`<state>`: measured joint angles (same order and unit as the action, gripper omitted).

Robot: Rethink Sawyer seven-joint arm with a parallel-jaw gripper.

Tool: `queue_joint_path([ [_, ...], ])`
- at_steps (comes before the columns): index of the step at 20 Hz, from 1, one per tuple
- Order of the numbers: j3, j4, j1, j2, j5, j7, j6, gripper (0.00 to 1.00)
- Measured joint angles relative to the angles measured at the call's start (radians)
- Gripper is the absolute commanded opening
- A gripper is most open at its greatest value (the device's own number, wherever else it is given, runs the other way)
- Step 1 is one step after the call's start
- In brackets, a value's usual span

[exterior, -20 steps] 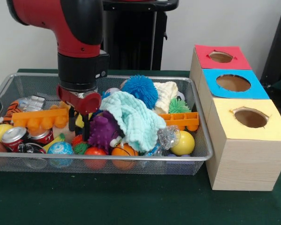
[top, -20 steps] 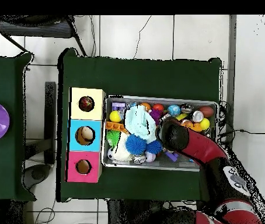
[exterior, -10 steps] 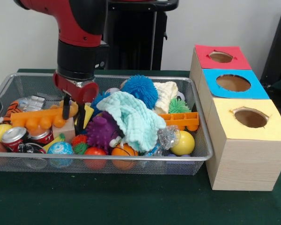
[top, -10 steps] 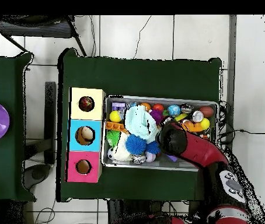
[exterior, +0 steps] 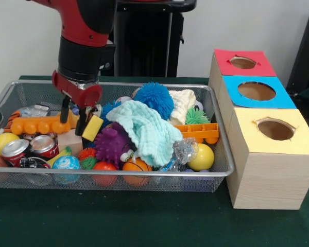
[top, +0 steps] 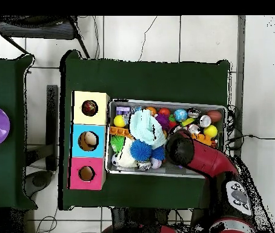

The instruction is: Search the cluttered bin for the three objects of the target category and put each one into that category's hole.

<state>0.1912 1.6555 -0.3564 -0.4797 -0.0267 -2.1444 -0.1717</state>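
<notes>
Change: across the last second the pincer [exterior: 73, 117] rose out of the clutter and drifted toward the bin's left end in the front view; the orange block bar [exterior: 38, 125] under it shifted too.
Pincer state: its 2 fingers [exterior: 65, 110] stood apart, with nothing visibly between them; the yellow wedge [exterior: 92, 127] sat just beside the finger on the right in the front view, and contact there could not be told.
Meaning for the task: the lift looked empty, so no target object appeared to be on its way to a hole.
Bin place: the cluttered bin [exterior: 118, 171] sat on the green bench [exterior: 113, 221], left of the 3 boxes in the front view, its right end almost against them.
Bin axis: its long side ran parallel to the bench's front edge, open face up.
Boxes: red [exterior: 244, 63], blue [exterior: 256, 91] and yellow [exterior: 275, 129] tops, 1 hole each, in a row toward the bench's far edge.
Overhead: the arm [top: 195, 155] covered the bin's right near part.
</notes>
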Motion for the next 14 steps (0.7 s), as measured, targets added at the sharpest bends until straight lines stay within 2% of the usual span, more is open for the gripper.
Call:
queue_joint_path([
  [14,0.023,0.001,0.017,0.017,0.006,0.000,0.002,1.00],
])
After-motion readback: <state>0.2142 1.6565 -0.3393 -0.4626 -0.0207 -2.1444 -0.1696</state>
